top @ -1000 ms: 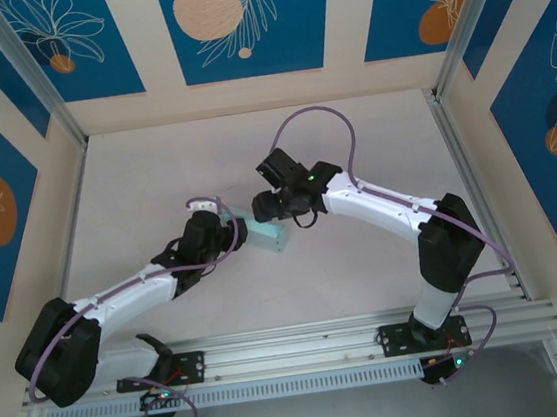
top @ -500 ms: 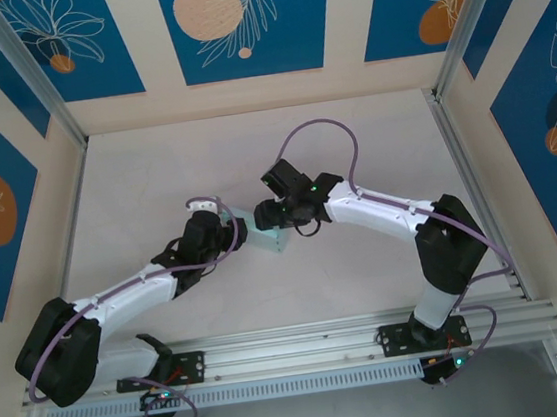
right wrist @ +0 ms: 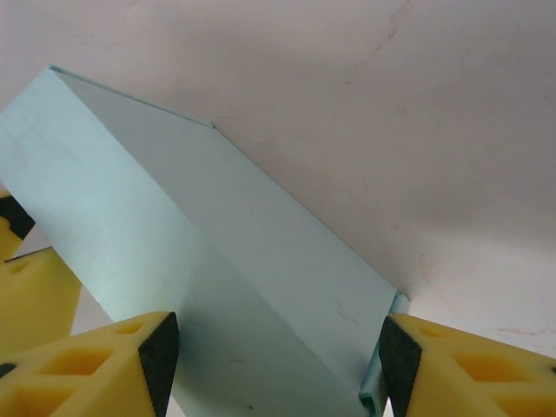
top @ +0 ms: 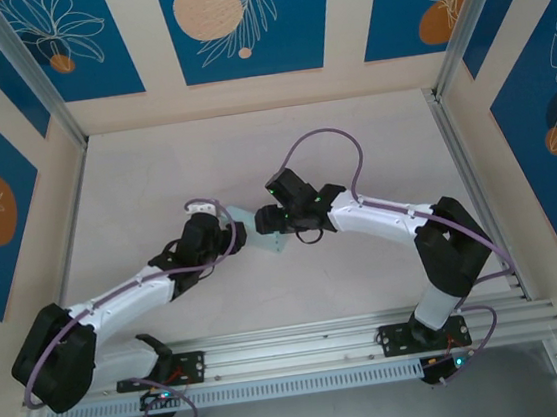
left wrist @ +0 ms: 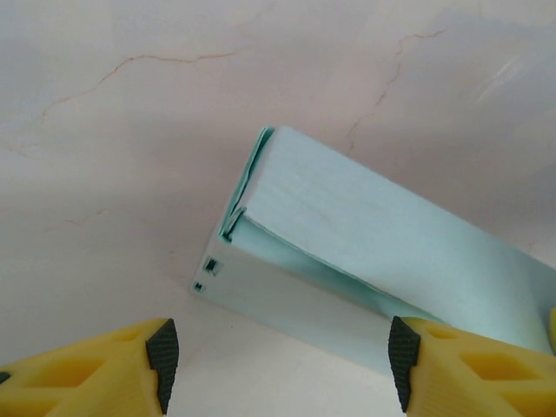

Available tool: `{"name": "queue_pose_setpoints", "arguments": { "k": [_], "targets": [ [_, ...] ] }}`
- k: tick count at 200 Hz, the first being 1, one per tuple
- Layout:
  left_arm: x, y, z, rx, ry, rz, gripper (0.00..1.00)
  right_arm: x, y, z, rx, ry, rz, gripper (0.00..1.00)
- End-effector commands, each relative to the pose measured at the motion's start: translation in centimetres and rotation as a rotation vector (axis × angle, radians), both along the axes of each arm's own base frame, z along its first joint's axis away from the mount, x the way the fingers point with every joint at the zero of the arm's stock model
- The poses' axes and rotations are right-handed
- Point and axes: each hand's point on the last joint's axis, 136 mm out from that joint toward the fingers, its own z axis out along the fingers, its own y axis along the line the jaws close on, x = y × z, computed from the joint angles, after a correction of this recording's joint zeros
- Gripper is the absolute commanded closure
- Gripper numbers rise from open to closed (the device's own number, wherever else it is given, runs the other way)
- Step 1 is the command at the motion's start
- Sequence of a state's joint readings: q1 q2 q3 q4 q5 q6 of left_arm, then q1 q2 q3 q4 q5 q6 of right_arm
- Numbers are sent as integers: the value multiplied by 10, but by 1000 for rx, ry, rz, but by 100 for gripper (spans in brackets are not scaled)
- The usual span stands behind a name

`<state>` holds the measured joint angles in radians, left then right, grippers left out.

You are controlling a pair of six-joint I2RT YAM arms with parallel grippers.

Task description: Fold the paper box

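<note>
Box (top: 250, 222) lies on surface (top: 154, 172), mid-field, between both wrists. Left arm (top: 127, 291) stretched low, reaching right. Left jaws open, box end in gap, one pad (left wrist: 162, 352) clear of card. Right arm (top: 380, 215) bent at elbow, reaching left. Right jaws wide astride box (clamped or not: cannot tell).

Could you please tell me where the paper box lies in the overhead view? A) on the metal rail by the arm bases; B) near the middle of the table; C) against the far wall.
B: the paper box lies on the table near its middle, well short of the far wall and away from the rail.
</note>
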<state>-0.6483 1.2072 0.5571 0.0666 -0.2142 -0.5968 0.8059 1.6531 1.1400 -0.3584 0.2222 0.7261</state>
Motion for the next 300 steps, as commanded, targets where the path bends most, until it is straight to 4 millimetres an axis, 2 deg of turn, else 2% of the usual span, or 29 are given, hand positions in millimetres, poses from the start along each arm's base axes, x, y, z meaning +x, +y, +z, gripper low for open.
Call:
{"name": "queue_pose_setpoints", "arguments": {
  "k": [1,32,59,78,94,118,143,180,198,216,239,270,300],
  "targets": [
    [-9,5,3,-10,12,-2,33,-33,-37,-59,-192,155,-21,37],
    [-14,10,19,-30,-19,1,32,-32,-38,-61,-194,154,-22,37],
    [-12,19,44,-3,-80,17,28,-32,-38,-59,-198,150,-18,37],
    [-2,28,61,57,-112,26,24,-32,-37,-58,-198,150,-13,37],
    [11,34,65,38,-98,20,24,-31,-37,-57,-201,148,-11,38],
    [28,36,65,-29,-84,-6,31,-32,-37,-56,-206,148,-8,38],
    [40,28,55,-82,-38,-61,33,-31,-36,-55,-205,146,-2,38],
    [44,9,37,-139,16,-137,34,-31,-35,-56,-212,149,5,38],
    [44,11,21,-123,52,-129,37,-31,-34,-59,-214,154,10,38],
    [41,16,3,-118,90,-108,51,-32,-34,-61,-216,158,10,38],
    [35,22,-14,-125,119,-83,65,-32,-34,-63,-217,162,10,38],
    [28,24,-27,-135,149,-75,67,-32,-33,-64,-217,164,13,39],
    [22,28,-25,-144,138,-59,68,-34,-34,-66,-221,166,24,38]
  ]
}}
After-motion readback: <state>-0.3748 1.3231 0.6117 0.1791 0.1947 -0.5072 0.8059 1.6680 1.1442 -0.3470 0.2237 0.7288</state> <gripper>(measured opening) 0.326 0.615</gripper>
